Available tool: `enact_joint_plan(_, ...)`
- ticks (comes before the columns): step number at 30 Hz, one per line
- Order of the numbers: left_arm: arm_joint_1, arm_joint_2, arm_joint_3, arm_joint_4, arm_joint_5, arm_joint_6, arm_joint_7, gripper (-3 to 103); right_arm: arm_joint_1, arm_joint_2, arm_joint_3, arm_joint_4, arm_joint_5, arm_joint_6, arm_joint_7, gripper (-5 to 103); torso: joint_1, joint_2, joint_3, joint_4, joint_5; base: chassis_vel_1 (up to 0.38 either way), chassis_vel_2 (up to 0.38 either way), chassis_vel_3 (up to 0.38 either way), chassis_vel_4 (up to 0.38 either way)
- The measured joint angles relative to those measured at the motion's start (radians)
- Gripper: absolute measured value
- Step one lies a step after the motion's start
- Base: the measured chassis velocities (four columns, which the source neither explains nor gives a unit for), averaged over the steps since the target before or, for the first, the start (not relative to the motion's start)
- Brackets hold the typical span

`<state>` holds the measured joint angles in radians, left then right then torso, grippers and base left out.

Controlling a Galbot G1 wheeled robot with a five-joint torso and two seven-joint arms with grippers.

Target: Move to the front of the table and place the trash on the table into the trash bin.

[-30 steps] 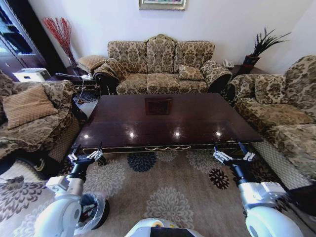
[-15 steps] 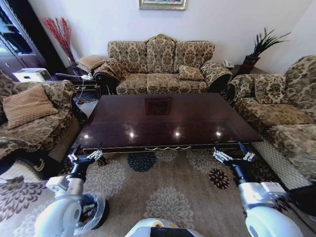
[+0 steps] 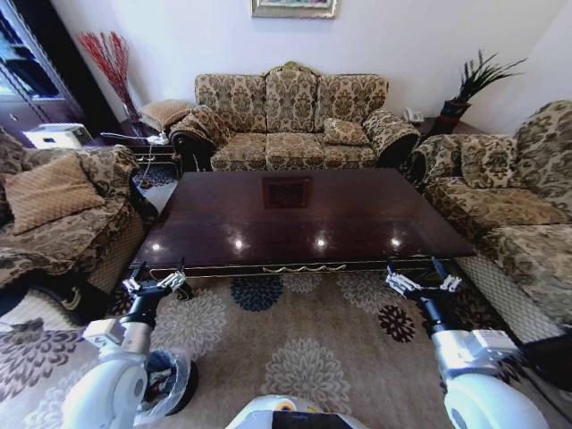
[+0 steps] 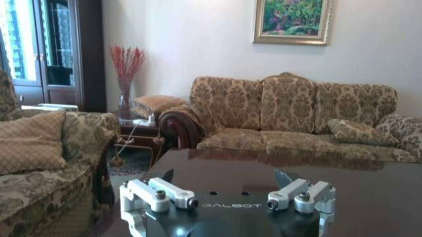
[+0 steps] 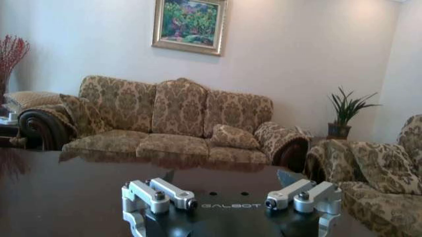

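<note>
Lengthwise across the view lies the table (image 3: pixel 304 214); both grippers' fingers spread

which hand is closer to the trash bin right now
Left. The left hand is just ahead of the trash bin, above the rug; the right hand is far across on the other side.

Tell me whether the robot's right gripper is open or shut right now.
Open. The right gripper hangs empty over the near edge of the table, its two fingers spread wide with nothing between them.
</note>
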<state>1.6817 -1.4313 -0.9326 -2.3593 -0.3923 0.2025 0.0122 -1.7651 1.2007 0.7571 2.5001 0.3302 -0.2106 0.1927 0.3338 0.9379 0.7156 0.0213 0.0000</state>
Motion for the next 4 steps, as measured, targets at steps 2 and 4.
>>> enact_joint_plan(2, 0.000, 0.000, 0.000, 0.000, 0.000, 0.000, 0.000, 100, 0.000, 0.000, 0.000, 0.000, 0.000, 0.000, 0.000, 100, 0.000, 0.000, 0.000, 0.0000, 0.0000, 0.000, 0.000, 0.000, 0.000)
enact_joint_plan(4, 0.000, 0.000, 0.000, 0.000, 0.000, 0.000, 0.000, 100, 0.000, 0.000, 0.000, 0.000, 0.000, 0.000, 0.000, 100, 0.000, 0.000, 0.000, 0.0000, 0.0000, 0.000, 0.000, 0.000, 0.000)
